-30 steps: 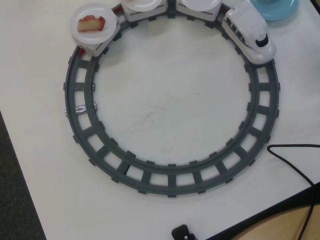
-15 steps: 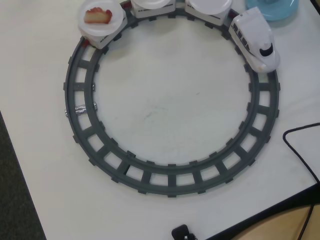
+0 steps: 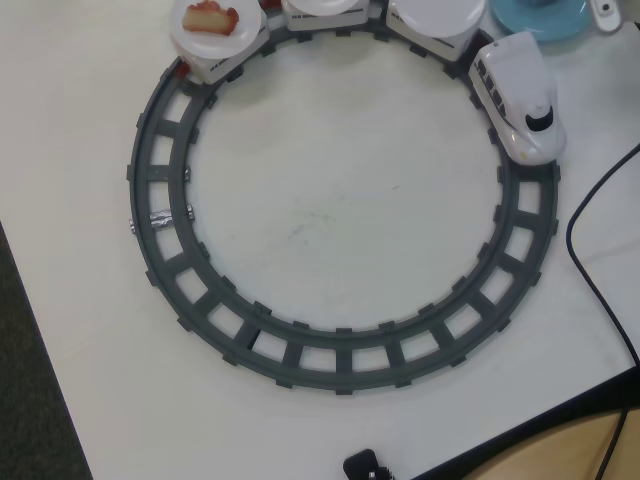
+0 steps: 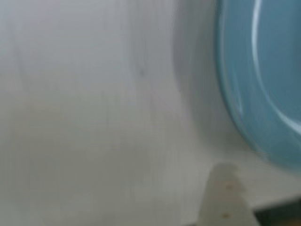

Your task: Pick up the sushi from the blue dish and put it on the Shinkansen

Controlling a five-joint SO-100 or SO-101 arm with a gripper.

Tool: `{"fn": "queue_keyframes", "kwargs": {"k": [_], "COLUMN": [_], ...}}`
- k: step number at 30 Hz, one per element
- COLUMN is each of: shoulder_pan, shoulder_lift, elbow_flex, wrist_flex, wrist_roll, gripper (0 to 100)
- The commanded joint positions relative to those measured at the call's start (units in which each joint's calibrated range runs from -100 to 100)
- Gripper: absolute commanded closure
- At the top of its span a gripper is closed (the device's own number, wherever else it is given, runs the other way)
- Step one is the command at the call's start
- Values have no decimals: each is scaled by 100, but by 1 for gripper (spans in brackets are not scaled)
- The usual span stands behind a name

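The white Shinkansen (image 3: 520,97) stands on the grey ring track (image 3: 190,300) at the upper right, nose toward the bottom of the overhead view. Behind it are cars topped with white plates (image 3: 435,18). The far-left plate (image 3: 215,35) carries an orange-yellow piece (image 3: 210,16). The light-blue dish (image 3: 540,16) is cut off by the top edge, just right of the train. The blurred wrist view shows the dish's rim (image 4: 263,94) at the right and one pale finger (image 4: 225,195) at the bottom, over the white table beside the dish. The dark-red sushi is not in view.
A black cable (image 3: 590,260) runs down the table's right side. A small black object (image 3: 365,466) sits at the table's front edge. The dark floor lies beyond the left edge. A white part (image 3: 605,12) shows at the top right corner.
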Motion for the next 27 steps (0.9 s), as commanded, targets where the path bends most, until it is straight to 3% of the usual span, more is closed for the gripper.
{"fn": "queue_keyframes", "kwargs": {"k": [1,9,21,23,26,27], "shoulder_pan": [-145,-171,-629,-620,-550,-515], "shoulder_lift": [701,1552,2137,2187,2129,2112], "elbow_flex": [-1062,-2552,-2722,-2722,-2722,-2731], "wrist_flex": [11,11,11,19,11,11], "wrist_roll": [33,44,-9,-14,-25,-25], "gripper": [67,67,69,77,100,99]}}
